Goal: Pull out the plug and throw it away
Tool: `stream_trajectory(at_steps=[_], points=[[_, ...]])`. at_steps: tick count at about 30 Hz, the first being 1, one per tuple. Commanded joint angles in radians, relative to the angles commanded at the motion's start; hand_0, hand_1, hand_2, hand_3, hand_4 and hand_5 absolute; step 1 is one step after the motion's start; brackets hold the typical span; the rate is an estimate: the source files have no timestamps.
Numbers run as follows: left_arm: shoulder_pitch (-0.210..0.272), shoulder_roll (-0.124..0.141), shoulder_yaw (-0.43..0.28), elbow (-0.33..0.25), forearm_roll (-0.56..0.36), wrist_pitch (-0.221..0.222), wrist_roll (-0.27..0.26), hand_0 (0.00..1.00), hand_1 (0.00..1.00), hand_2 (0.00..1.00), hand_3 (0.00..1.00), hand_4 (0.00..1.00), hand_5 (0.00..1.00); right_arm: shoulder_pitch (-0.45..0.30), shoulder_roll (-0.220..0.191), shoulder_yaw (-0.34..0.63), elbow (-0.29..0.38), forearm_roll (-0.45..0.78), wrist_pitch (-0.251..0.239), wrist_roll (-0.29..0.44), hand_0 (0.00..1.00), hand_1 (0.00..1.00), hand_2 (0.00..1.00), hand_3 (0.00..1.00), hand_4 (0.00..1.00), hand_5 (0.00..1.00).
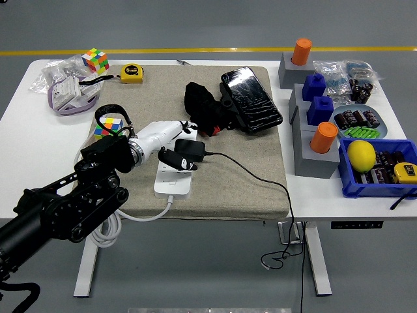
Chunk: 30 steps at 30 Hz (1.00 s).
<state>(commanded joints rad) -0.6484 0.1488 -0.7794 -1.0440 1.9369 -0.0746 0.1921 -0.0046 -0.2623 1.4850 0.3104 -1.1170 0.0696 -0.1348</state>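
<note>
plug [189, 149]: black adapter seated in white power strip [174, 177] on grey mat [215, 176], bench [26, 163]
left robot hand [171, 145]: white, fingers open around plug, not yet gripping it, from left
cord [260, 179]: trails right off mat edge

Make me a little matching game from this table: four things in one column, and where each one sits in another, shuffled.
Things:
1. lemon
2. yellow tape measure
3. black plug adapter
4. orange cylinder

Places:
A. on the grey block at the table's far right
B. in the white power strip, at the left hand
C. in the blue bin
D. far left, near the Rubik's cube

Pairs: 1-C, 2-D, 3-B, 4-A
</note>
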Motion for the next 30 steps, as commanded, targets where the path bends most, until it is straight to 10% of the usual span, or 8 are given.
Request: stream_trajectory(at_steps=[4, 5, 10, 11, 30], points=[[-0.009, -0.006, 0.004, 0.022, -0.036, 0.002, 0.010, 0.741, 0.782, 0.785, 0.842, 0.977, 0.292, 0.001, -0.002, -0.002, 0.001, 0.001, -0.001, 0.000, 0.569, 0.649, 0.672, 0.573, 0.970, 0.516], [-0.010, -0.007, 0.004, 0.026, -0.043, 0.003, 0.012, 0.497, 0.629, 0.649, 0.725, 0.936, 0.263, 0.001, -0.002, -0.002, 0.001, 0.001, -0.001, 0.000, 0.569, 0.649, 0.672, 0.573, 0.970, 0.515], [-0.021, -0.013, 0.011, 0.045, -0.077, 0.016, 0.016, 0.497, 0.629, 0.649, 0.725, 0.936, 0.263, 0.001, -0.004, -0.006, 0.000, 0.001, 0.000, -0.001, 0.569, 0.649, 0.672, 0.573, 0.970, 0.515], [-0.023, -0.014, 0.013, 0.049, -0.081, 0.021, 0.017, 0.387, 0.432, 0.468, 0.540, 0.852, 0.197, 0.002, -0.005, -0.007, 0.000, 0.001, 0.000, -0.001, 0.569, 0.649, 0.671, 0.573, 0.970, 0.516], [-0.051, -0.024, 0.048, 0.071, -0.091, 0.099, -0.024, 0.269, 0.268, 0.349, 0.438, 0.701, 0.005, 0.002, -0.011, -0.014, 0.000, 0.004, 0.000, -0.002, 0.569, 0.650, 0.671, 0.572, 0.970, 0.516]])
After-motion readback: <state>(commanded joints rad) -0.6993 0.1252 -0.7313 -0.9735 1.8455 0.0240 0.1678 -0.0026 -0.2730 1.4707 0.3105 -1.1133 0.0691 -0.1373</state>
